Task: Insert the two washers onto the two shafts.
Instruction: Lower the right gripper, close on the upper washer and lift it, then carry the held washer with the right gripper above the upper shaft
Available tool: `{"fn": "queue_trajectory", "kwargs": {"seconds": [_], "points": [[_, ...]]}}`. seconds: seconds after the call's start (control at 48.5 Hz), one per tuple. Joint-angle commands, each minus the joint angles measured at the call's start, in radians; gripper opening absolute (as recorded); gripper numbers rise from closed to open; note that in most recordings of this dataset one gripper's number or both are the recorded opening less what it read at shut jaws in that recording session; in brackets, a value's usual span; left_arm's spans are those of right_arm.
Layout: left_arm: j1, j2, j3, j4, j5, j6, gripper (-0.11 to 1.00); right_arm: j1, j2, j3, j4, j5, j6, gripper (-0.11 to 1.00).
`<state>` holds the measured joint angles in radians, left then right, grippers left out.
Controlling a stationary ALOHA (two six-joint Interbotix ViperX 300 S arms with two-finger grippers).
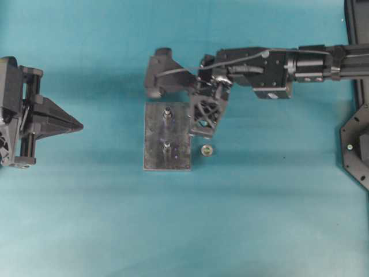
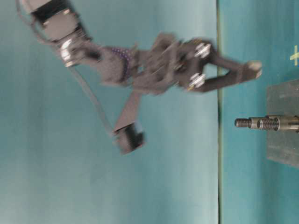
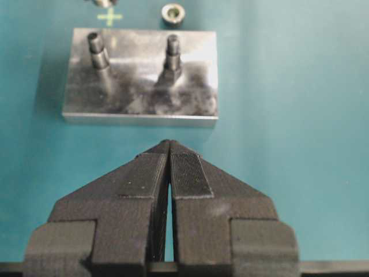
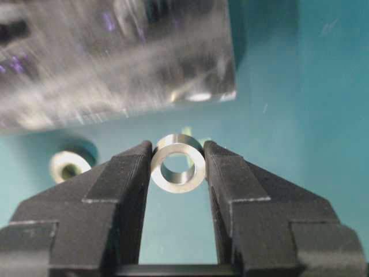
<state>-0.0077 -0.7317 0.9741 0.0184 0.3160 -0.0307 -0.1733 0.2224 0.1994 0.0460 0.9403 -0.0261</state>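
Note:
A steel washer (image 4: 179,186) is pinched between the jaws of my right gripper (image 4: 177,158), clear of the cloth. In the overhead view my right gripper (image 1: 199,131) hangs at the right edge of the metal plate (image 1: 155,156), which carries two upright threaded shafts (image 1: 167,113) (image 1: 166,146). The plate (image 4: 115,57) looks blurred just beyond the washer. The table-level view shows the right gripper (image 2: 252,70) above and short of the shaft tips (image 2: 243,122). My left gripper (image 3: 169,144) is shut and empty, some way in front of the plate (image 3: 190,92); overhead it (image 1: 75,125) is at the far left.
A second small metal ring (image 1: 206,150) lies on the teal cloth right of the plate, also in the right wrist view (image 4: 69,164) and the left wrist view (image 3: 173,12). A yellow cross mark (image 3: 109,16) is beyond the plate. Black hardware (image 1: 357,144) stands at the right edge.

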Motion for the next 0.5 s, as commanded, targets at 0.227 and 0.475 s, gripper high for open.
{"fn": "queue_trajectory", "kwargs": {"seconds": [0.227, 0.475], "points": [[-0.002, -0.011, -0.009, 0.003, -0.003, -0.002, 0.00, 0.015, -0.005, -0.160, 0.002, 0.052, -0.011, 0.33], [-0.002, -0.021, -0.003, 0.002, -0.003, -0.003, 0.00, 0.035, 0.052, -0.253, 0.002, 0.101, -0.023, 0.33]]}}
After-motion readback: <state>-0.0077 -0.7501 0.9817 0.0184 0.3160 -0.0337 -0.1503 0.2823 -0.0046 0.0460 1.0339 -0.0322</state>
